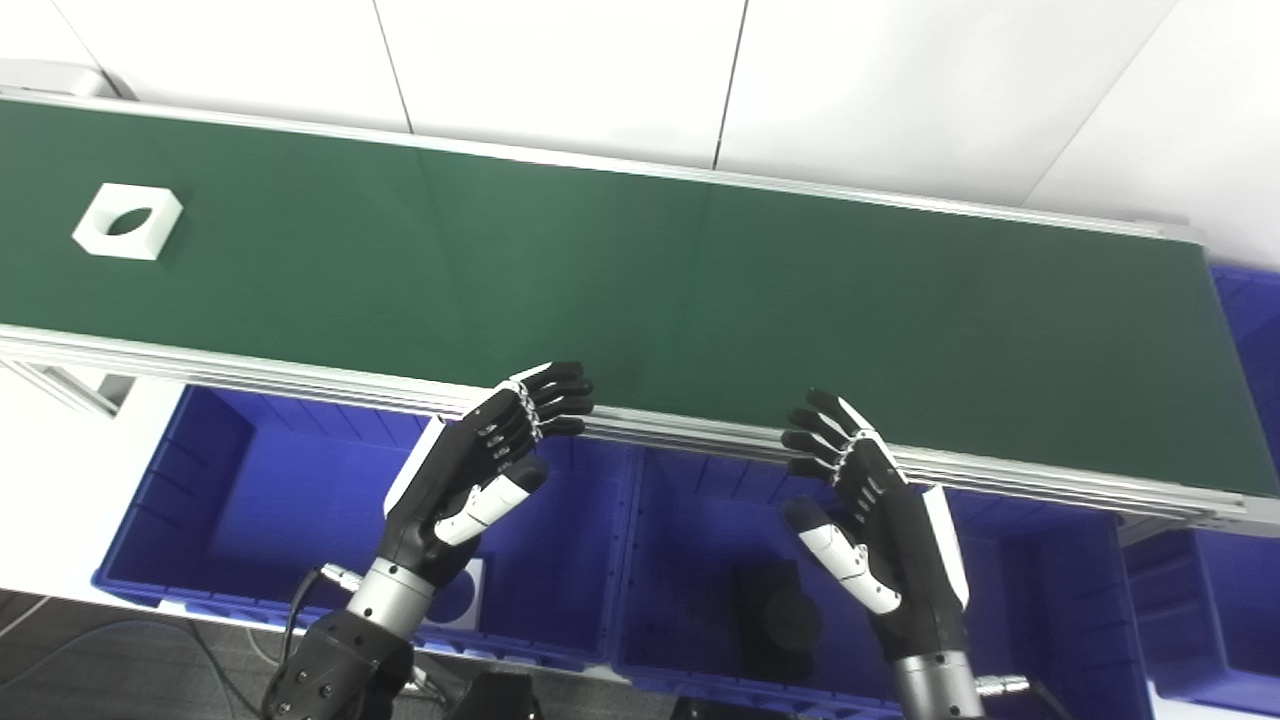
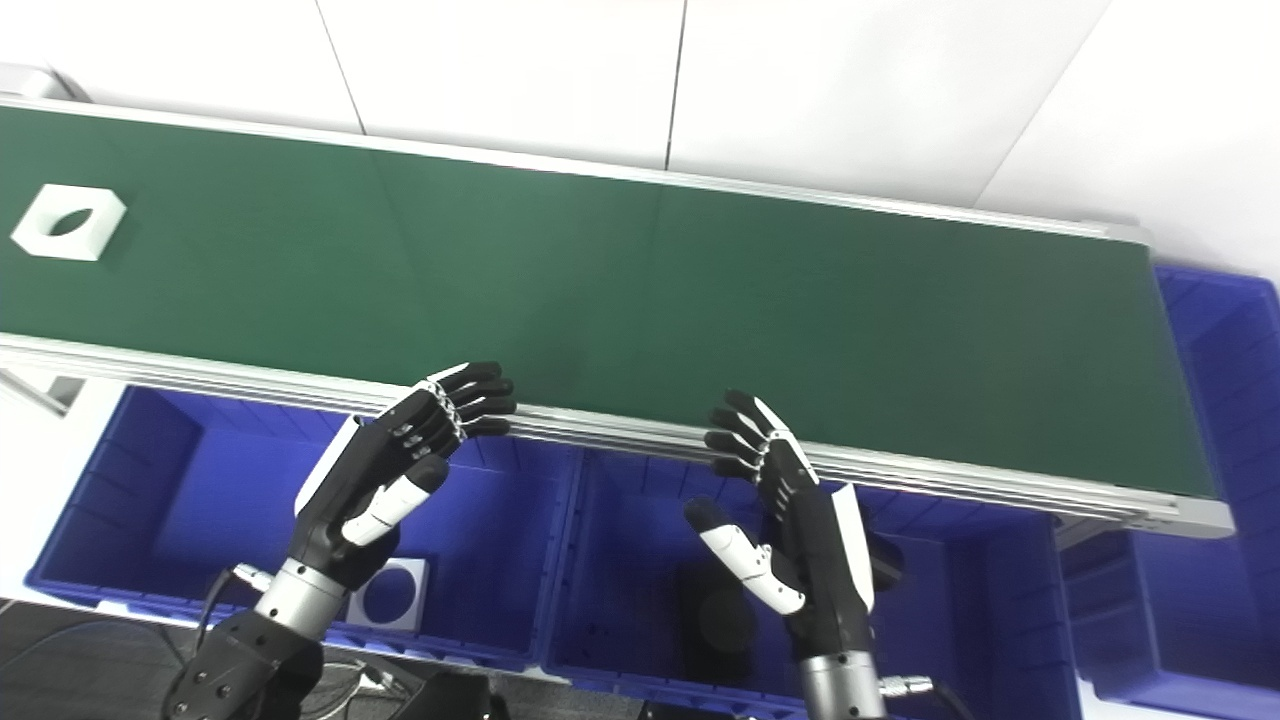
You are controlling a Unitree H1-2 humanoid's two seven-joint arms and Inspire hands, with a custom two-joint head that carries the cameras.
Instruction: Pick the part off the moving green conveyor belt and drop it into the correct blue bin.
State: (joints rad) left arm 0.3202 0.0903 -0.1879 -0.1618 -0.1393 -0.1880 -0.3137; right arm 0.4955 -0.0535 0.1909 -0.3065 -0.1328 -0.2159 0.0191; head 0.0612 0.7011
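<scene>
- You have a white square part (image 1: pixel 127 221) with a round hole lying flat on the green belt (image 1: pixel 700 300), far toward the belt's left end and well apart from both hands. Nothing has grasped it yet, so the pick itself is all still ahead of you.
- Your left hand (image 1: pixel 470 480) hovers over the left blue bin (image 1: pixel 200 480), near the belt's front rail; its fingers are apart, lightly curled, and hold nothing.
- Your right hand (image 1: pixel 875 510) hangs over the middle blue bin (image 1: pixel 700 520) in the same way, fingers spread and empty, fingertips near the rail.
- A white square part with a hole already lies on the left bin's floor (image 2: pixel 390 595), and a dark part (image 2: pixel 725 620) lies in the middle bin, so you can judge that some sorting is already done here.
- What you have left for this part: meet it on the belt, close on it, lift it and release it over a bin. Judging by the matching piece, the left bin looks correct, and your left hand is the nearer one.
- Which way the belt runs cannot be told from these views.
</scene>
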